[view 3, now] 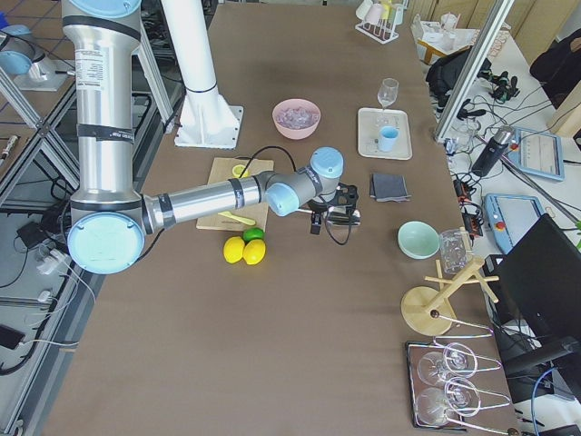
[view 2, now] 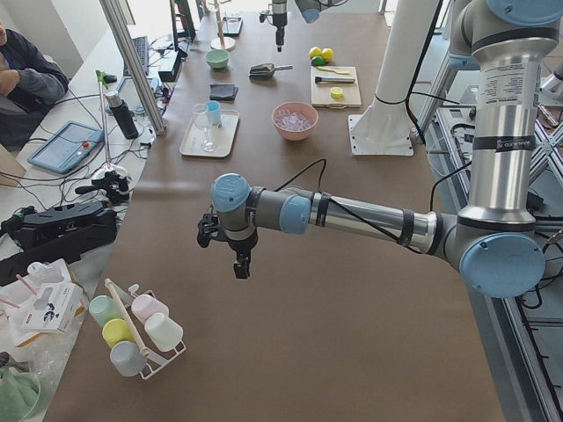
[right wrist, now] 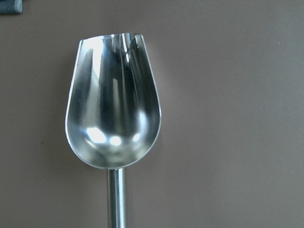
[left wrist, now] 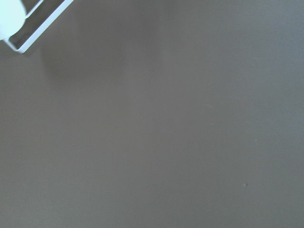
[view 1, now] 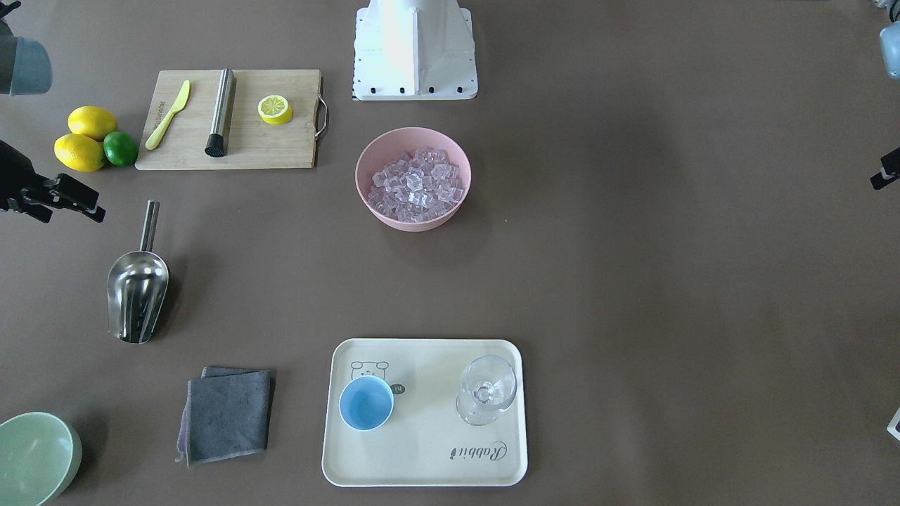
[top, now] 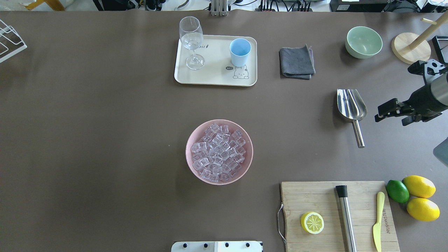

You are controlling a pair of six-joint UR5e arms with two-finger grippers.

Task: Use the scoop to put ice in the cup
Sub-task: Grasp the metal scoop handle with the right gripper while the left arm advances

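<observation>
- While you look down on the table, the scoop (top: 351, 105) lies flat on it at the robot's right, trough up, mouth toward the far edge and handle toward the robot.
- Your right gripper (top: 388, 113) sits just beside the scoop on its outer side, not touching it. Its jaws stand apart with nothing between them. Its wrist camera looks straight down into the shiny trough.
- Your left gripper (view 2: 239, 264) shows only in the side view at the table's left end, well apart from everything, and its jaws stand wide open.
- All the ice (top: 217, 152) is heaped in the pink bowl (top: 190, 157) at mid-table.
- The cup (top: 240, 50) stands upright on the cream tray (top: 217, 78) at the far edge, its blue bottom bare, beside a stemmed glass (top: 191, 38).
- A grey cloth (top: 296, 62) lies between the tray and the pale green bowl (top: 363, 42), just beyond the scoop's mouth.
- Nearer the robot, a cutting board (top: 315, 196) carries a lemon half (top: 312, 222), a steel cylinder (top: 345, 217) and a yellow knife (top: 377, 220), with two lemons (top: 419, 186) and a lime (top: 397, 191) beside it.
</observation>
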